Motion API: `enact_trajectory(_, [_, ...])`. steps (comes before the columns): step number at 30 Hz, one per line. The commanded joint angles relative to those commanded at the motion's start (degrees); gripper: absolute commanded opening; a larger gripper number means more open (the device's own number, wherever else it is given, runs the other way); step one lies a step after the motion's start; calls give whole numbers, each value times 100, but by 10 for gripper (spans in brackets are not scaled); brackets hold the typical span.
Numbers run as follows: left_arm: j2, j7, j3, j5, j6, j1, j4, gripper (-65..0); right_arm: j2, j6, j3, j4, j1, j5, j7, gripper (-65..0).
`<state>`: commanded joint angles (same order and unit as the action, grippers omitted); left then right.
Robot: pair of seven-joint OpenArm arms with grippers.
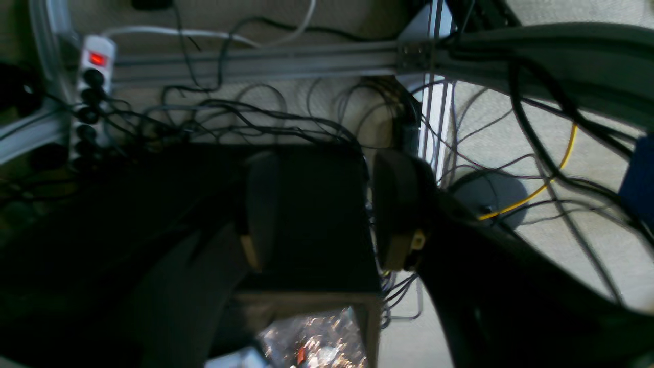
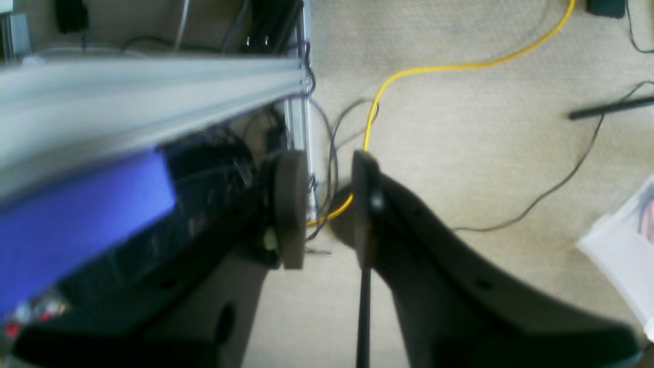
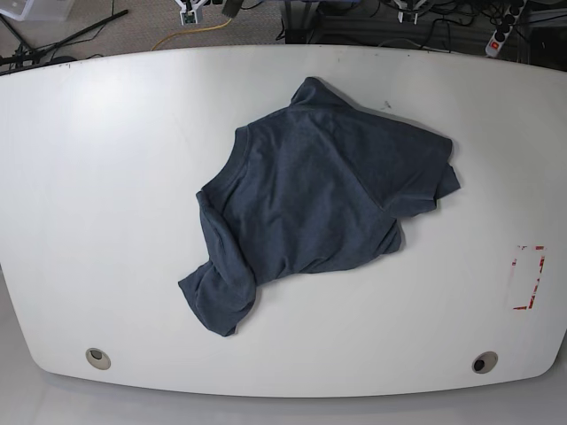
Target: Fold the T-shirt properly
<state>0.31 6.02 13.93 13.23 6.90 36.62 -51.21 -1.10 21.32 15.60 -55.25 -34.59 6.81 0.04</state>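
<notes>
You see a white table [image 3: 106, 177] with two round holes near its front edge and a red-marked rectangle [image 3: 529, 277] at its right. Below, a yellow cable [image 2: 460, 65] crosses beige carpet [image 2: 460, 153]; a power strip [image 1: 94, 66] glows red.

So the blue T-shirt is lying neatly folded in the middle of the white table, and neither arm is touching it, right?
Not quite. The T-shirt is crumpled and unfolded, not neatly folded, as the base view shows. The rest holds: it lies mid-table, with neither arm touching it.
</notes>
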Motion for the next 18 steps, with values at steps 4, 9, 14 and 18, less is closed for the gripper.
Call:
enact_trajectory(4, [70, 0, 0, 0, 0, 527, -756, -381, 0, 9, 0, -589, -404, 0, -9, -514])
enact_trajectory(9, [70, 0, -9, 0, 0, 1222, -1829, -381, 158, 9, 0, -1371, -932, 0, -18, -514])
enact_trajectory(14, [62, -9, -26, 0, 9, 1881, -2743, -381, 273, 9, 0, -2198, -1503, -44, -18, -514])
enact_trajectory(18, [44, 0, -18, -9, 9, 2259, -3305, -381, 422, 185, -9, -2963, -2004, -527, -35, -514])
